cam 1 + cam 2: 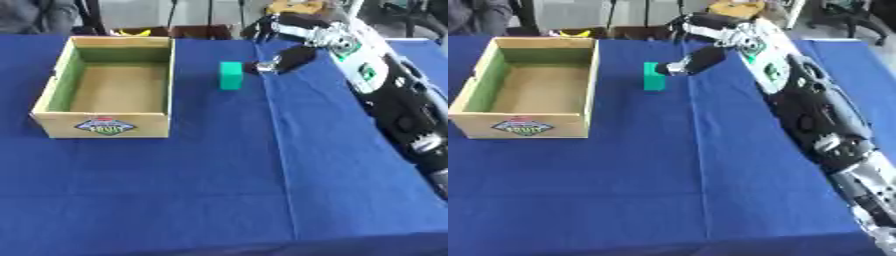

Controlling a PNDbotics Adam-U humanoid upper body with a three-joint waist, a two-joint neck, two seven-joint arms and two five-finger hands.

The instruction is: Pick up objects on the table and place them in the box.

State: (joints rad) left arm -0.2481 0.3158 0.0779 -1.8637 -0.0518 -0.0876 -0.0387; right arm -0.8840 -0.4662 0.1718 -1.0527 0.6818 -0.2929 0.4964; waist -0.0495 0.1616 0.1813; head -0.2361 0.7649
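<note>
Looking down on a tabletop (219, 190) draped in dark blue cloth, the two eye views differ mainly in how much of the arm they take in.

Box: an open wooden box with a green-tinted inner wall (107, 85) stands at the left of the tabletop. Nothing shows inside it.

Label: a diamond-shaped red, blue and green sticker (105, 125) sits on the box's front wall. It seems to read "FRUIT", though the upper line is too blurred to read.

Block: a small green rectangular block (230, 75) stands upright on the cloth, right of the box and apart from it.

Right hand: the black and silver right hand (696, 61) reaches in from the upper right. Its fingers (674, 68) are stretched toward the block, the thumb tip above and in front of it, the other tips up behind it. They are not wrapped around it.

Right arm: the right eye view shows the black, white and silver forearm (815, 120) running down to the lower right corner, while the left eye view cuts it off at the right edge.
</note>
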